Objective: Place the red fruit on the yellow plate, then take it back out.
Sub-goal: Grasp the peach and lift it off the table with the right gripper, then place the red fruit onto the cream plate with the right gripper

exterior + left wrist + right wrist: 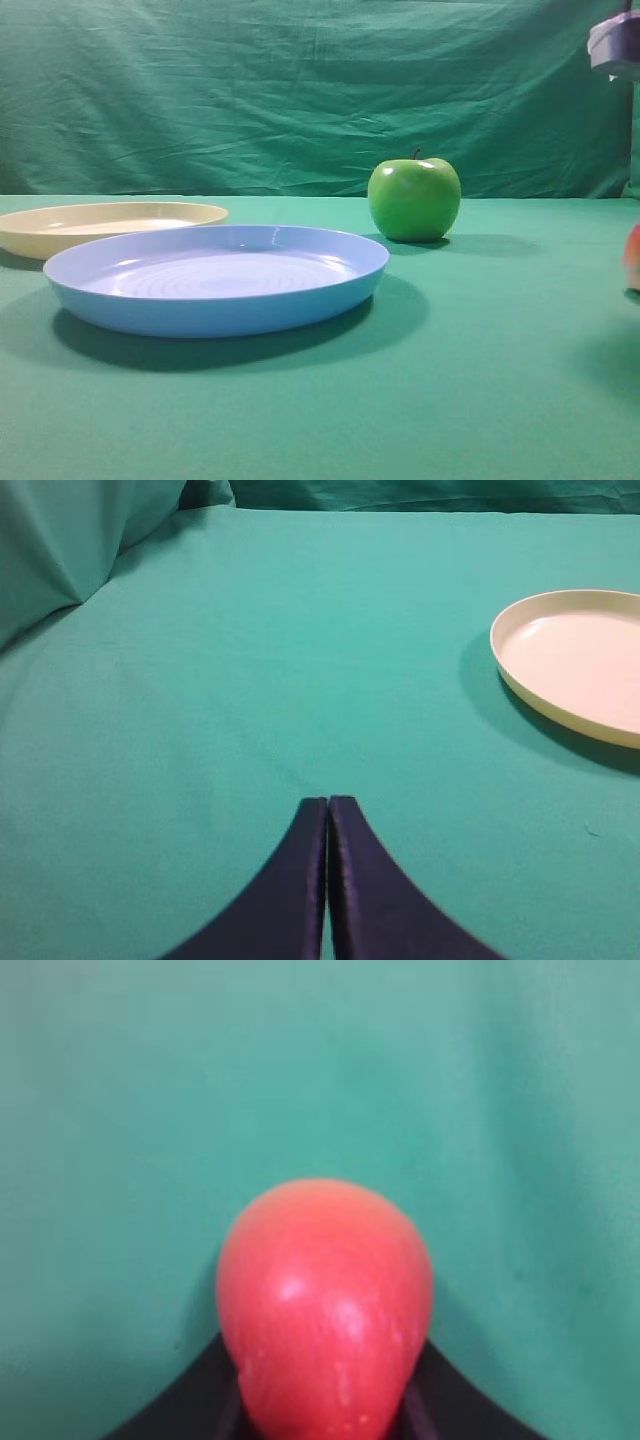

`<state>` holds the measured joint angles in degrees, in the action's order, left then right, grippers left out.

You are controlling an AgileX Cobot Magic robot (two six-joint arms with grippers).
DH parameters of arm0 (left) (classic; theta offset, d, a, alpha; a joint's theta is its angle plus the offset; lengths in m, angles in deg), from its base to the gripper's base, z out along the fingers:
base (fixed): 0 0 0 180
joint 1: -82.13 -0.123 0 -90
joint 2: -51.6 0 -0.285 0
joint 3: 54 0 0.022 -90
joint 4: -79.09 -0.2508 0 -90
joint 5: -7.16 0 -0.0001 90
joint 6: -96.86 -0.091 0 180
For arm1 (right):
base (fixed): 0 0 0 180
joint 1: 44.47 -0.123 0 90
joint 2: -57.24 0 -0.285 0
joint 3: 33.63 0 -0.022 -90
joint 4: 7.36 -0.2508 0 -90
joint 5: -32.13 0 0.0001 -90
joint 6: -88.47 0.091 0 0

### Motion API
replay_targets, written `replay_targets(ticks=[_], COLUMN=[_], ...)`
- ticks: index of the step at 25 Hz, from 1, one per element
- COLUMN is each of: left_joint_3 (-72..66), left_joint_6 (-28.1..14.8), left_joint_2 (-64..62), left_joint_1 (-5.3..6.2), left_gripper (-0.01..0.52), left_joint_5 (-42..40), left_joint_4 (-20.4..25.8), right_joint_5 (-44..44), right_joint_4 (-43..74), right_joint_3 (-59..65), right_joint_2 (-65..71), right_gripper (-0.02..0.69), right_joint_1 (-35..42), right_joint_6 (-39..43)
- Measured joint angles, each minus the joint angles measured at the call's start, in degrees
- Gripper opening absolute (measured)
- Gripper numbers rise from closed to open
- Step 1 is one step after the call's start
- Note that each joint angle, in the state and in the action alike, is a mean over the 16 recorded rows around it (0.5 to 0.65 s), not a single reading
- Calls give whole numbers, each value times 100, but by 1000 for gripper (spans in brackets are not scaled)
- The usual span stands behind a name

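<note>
Green cloth covers my surface (480,400) and hangs as backdrop. My worry: the smooth, round red fruit (325,1305) could slip from its grip on the long carry past the glossy green apple (414,199) and large light blue plastic plate (215,278) to the shallow pale yellow plate (105,225) far left. My right end effector (322,1415) appears clamped around the fruit, at the exterior view's right edge. My left end effector (328,880) is fully closed, empty.

Green cloth backdrop (300,90) w/ matching tabletop (480,400).
</note>
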<state>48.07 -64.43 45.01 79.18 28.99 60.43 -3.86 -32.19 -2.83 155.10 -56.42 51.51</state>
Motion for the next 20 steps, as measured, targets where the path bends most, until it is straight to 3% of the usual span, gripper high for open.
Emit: replay_targets(ticks=[9,20], left_joint_3=[0,0], left_joint_6=[0,0], left_joint_2=[0,0], left_joint_1=[0,0], left_gripper=[0,0], left_joint_5=[0,0], left_joint_4=[0,0], right_joint_5=[-716,-826], right_joint_4=[-154,-174], right_joint_3=[-1808,-4059], right_joint_2=[51,1070], right_gripper=[197,190], right_joint_1=[-690,-1972], right_joint_6=[49,87])
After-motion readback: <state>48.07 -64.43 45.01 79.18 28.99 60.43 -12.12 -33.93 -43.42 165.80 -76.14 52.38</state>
